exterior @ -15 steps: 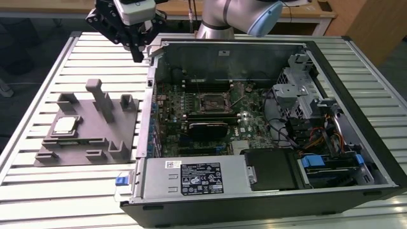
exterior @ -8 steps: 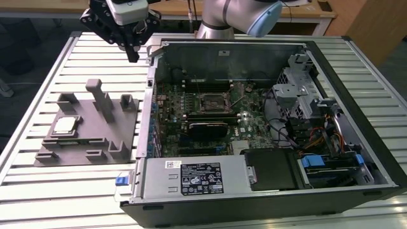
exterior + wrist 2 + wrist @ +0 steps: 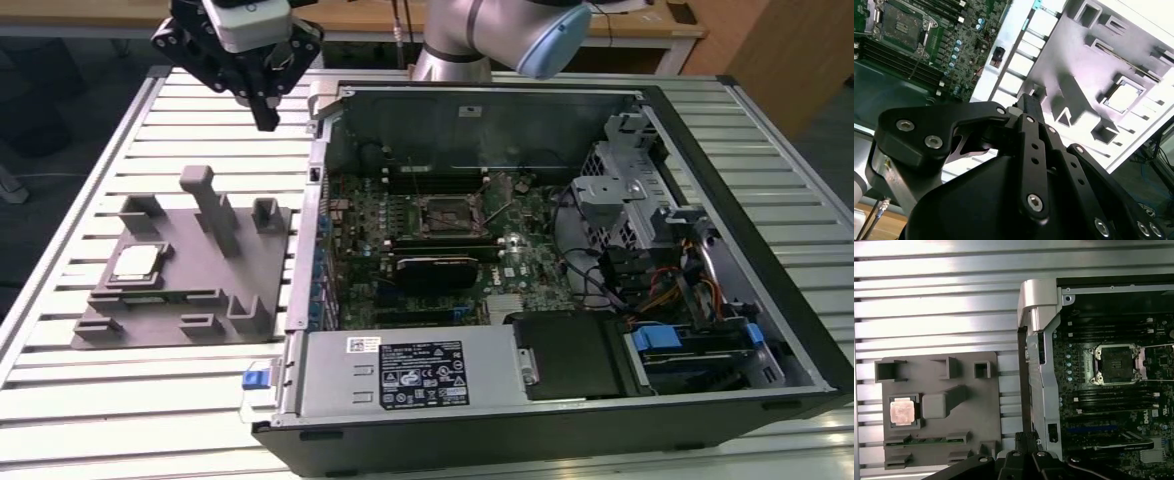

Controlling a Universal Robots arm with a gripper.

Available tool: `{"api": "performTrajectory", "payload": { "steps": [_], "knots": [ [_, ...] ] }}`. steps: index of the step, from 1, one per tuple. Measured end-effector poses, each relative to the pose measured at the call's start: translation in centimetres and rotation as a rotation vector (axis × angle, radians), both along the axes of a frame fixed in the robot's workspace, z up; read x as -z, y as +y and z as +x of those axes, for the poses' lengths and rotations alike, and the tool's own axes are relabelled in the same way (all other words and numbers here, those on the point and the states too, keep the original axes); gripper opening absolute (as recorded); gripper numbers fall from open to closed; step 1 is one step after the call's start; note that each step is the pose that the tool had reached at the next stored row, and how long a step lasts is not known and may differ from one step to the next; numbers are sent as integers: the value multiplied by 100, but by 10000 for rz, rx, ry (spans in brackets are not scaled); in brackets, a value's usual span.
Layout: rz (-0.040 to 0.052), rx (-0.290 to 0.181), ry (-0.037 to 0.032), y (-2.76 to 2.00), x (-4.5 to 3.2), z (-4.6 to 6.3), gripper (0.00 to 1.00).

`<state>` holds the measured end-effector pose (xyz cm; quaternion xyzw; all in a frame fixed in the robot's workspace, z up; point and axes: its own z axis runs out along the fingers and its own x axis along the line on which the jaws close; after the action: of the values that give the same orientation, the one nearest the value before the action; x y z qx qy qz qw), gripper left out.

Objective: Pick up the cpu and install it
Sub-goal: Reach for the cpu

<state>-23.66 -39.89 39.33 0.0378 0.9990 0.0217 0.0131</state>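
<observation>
the gripper (image 3: 267, 120) hung above the far side of the table (image 3: 134, 420) with its jaws closed on nothing, while the cpu (image 3: 138, 262) lay flat in a pocket of the grey fixture tray (image 3: 160, 325) at the exterior view's left, likely held square for grasping, well apart from the open socket (image 3: 447, 212).

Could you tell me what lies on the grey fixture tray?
The cpu lies flat in a square recess of the fixture tray, a green strip in a slot nearby. Anything beneath the cpu is covered.
</observation>
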Motion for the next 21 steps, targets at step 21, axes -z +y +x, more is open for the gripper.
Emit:
{"api": "performTrajectory", "payload": {
  "steps": [21],
  "knots": [
    [0, 1, -1, 0, 0, -369, 11]
  ]
}}
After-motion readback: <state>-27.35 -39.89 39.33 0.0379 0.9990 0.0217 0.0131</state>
